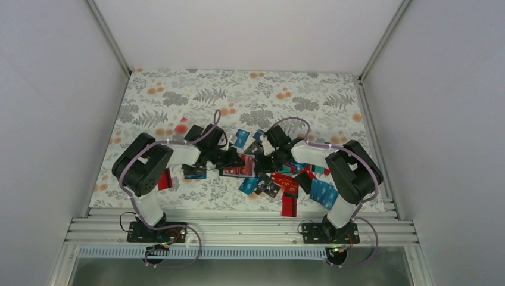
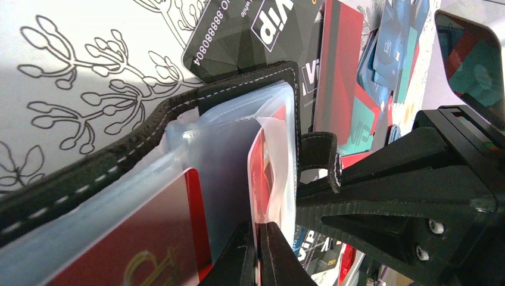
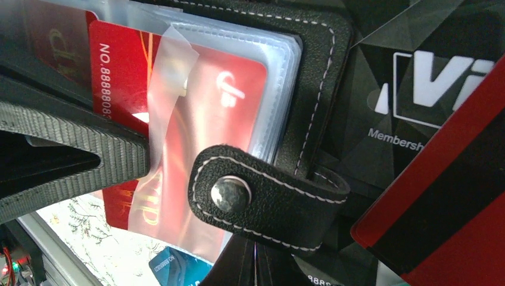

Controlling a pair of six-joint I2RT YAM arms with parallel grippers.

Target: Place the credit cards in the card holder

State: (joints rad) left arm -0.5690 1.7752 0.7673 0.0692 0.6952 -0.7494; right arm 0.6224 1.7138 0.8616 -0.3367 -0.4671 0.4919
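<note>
Both arms meet over the middle of the floral-print tablecloth [image 1: 238, 95]. There the black, white-stitched, wallet-like card holder [image 3: 321, 77] is held open between them, apparently so that each arm can steady it against the other's pull. The right gripper [image 3: 255, 257] is clenched on the card holder by its black snap strap [image 3: 268, 196], which hangs at 3 o'clock of the open cover, and this likely keeps the cover from folding shut. The left gripper [image 2: 257, 239] is pinched tight on a thin red plastic card with a white number [image 3: 119, 65], coming in from 9 o'clock in the right wrist view. That card sits partly inside a clear plastic sleeve [image 3: 274, 59], its numbered end still outside, so it looks mid-insertion. Another sleeve nearer the left wrist camera already holds a red card with gold lettering [image 2: 149, 238]. The remaining loose cards [image 1: 298, 185], in blue, red, teal and black, lie scattered on the cloth toward 4 o'clock of the holder. A black VIP card [image 3: 417, 89] lies just beside it.
</note>
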